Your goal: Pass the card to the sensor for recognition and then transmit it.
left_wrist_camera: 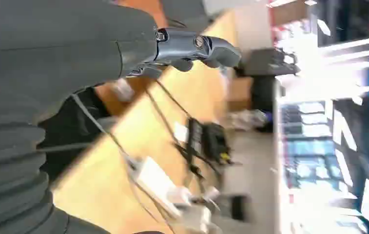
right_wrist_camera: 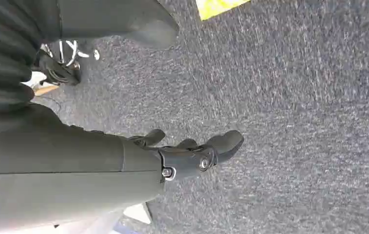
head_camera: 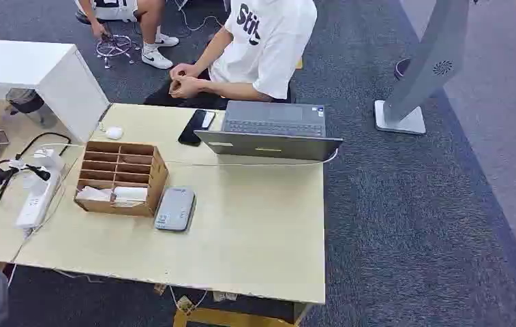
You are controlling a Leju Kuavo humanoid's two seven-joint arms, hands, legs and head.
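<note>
**Grey carpet, table set, both hands empty**

Grey carpet [head_camera: 412, 204] runs under a pale wooden table [head_camera: 255, 238]. Going from the left side, a white power strip [head_camera: 37, 201] lies among black cables, then a brown cardboard organizer [head_camera: 122, 178] with white cards [head_camera: 130, 194] in its front slots. Just beside it sits the grey sensor [head_camera: 175, 208]. Farther back, an open laptop [head_camera: 272, 129] faces a seated person [head_camera: 258, 41]. The left hand [left_wrist_camera: 192, 48] moves by the table edge, fingers open, holding nothing. The right hand [right_wrist_camera: 192, 153] hangs over carpet, fingers apart, empty.
</note>
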